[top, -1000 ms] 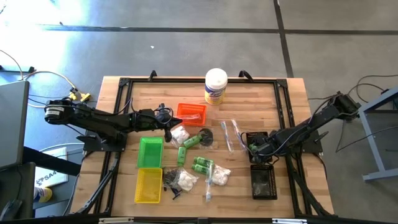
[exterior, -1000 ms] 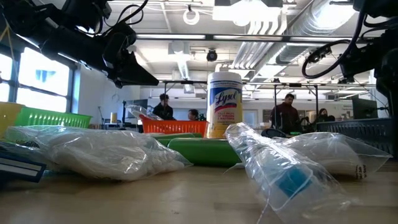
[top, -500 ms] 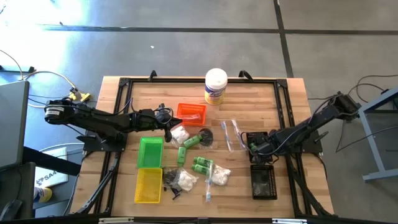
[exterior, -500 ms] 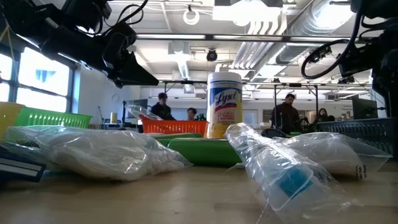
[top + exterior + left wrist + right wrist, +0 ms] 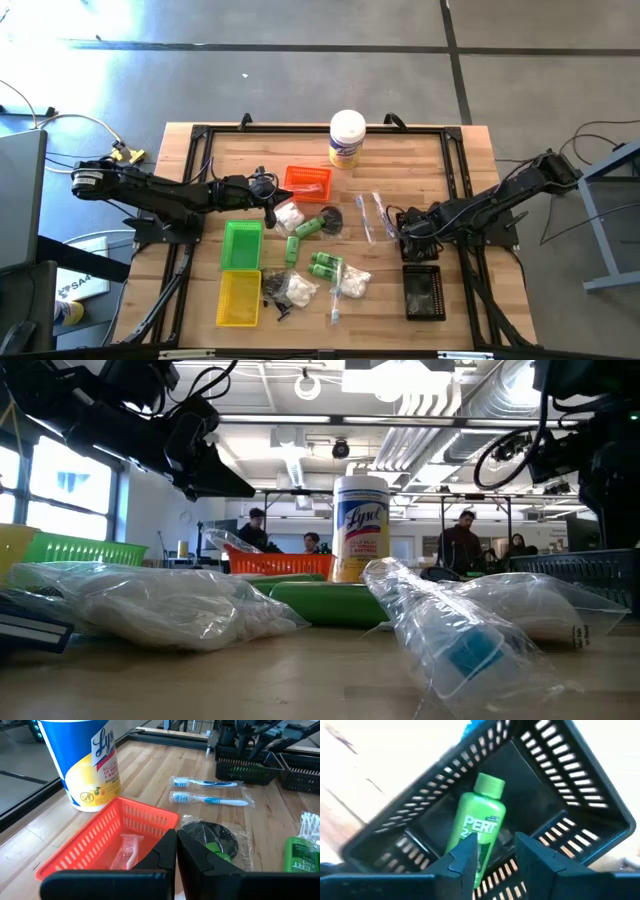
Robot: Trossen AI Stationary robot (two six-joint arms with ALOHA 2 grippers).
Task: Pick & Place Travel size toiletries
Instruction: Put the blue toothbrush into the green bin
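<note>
A green bottle (image 5: 481, 820) lies on its side on the floor of a black mesh tray (image 5: 580, 780). My right gripper (image 5: 495, 852) hangs over that tray (image 5: 420, 216), pointing down, with its fingers apart above the bottle's lower end; I see no touch. More toiletries lie mid-table: green bottles (image 5: 305, 228), white bits in clear bags (image 5: 352, 283), three wrapped toothbrushes (image 5: 368, 215) and a black disc in a bag (image 5: 329, 221). My left gripper (image 5: 270, 210) hovers shut and holding nothing beside the orange tray (image 5: 307, 181). A clear-wrapped item (image 5: 125, 852) lies in that orange tray.
A large white canister (image 5: 346, 138) stands at the table's far middle. Green (image 5: 241, 245) and yellow (image 5: 239, 297) trays sit near left. A second black tray (image 5: 424, 291) sits near right. A black frame (image 5: 200, 135) rings the table. People stand in the room beyond.
My right arm has swung a little toward the table's far edge over the black tray, and its wrist has rolled. In the low view it has come further into the picture at the right. The toiletries on the table have stayed where they were.
</note>
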